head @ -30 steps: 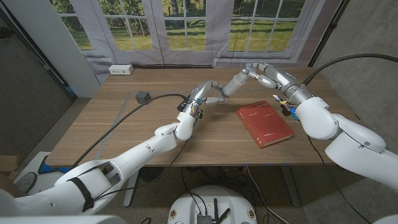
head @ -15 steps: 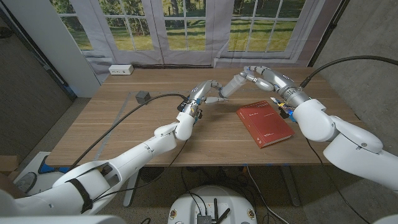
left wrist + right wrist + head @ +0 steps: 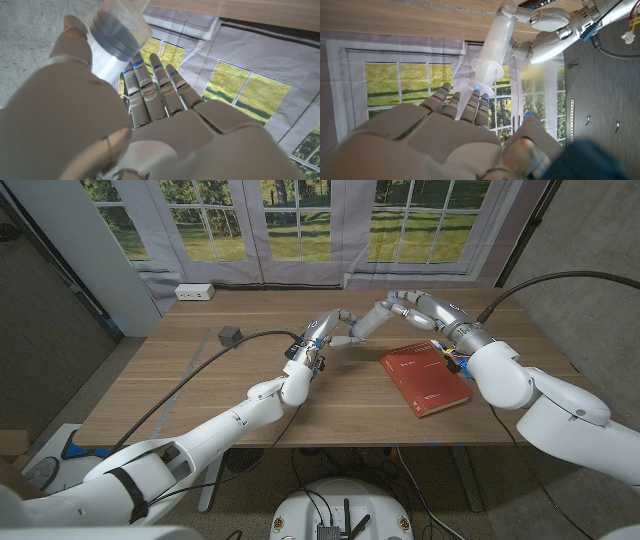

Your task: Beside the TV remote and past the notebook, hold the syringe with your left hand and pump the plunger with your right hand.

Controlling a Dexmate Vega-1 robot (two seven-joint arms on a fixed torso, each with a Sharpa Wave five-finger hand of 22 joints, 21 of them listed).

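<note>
My left hand (image 3: 333, 330) holds a clear syringe (image 3: 366, 319) off the table at mid-back, tilted up toward the right. In the left wrist view the barrel with its grey seal (image 3: 117, 37) sits between the thumb and fingers of the left hand (image 3: 150, 125). My right hand (image 3: 420, 308) reaches in from the right, fingertips at the plunger's end. In the right wrist view the plunger's flange (image 3: 480, 86) lies at the fingertips of the right hand (image 3: 445, 140), thumb apart. The red notebook (image 3: 425, 378) lies on the table below the right hand.
A small grey box (image 3: 230, 334) and a white power strip (image 3: 195, 292) sit at the back left. A black cable (image 3: 200, 365) runs across the table along my left arm. Windows and curtains stand behind the table's far edge.
My right hand has barely moved, its fingers still at the plunger's end. The left hand and syringe have stayed in place.
</note>
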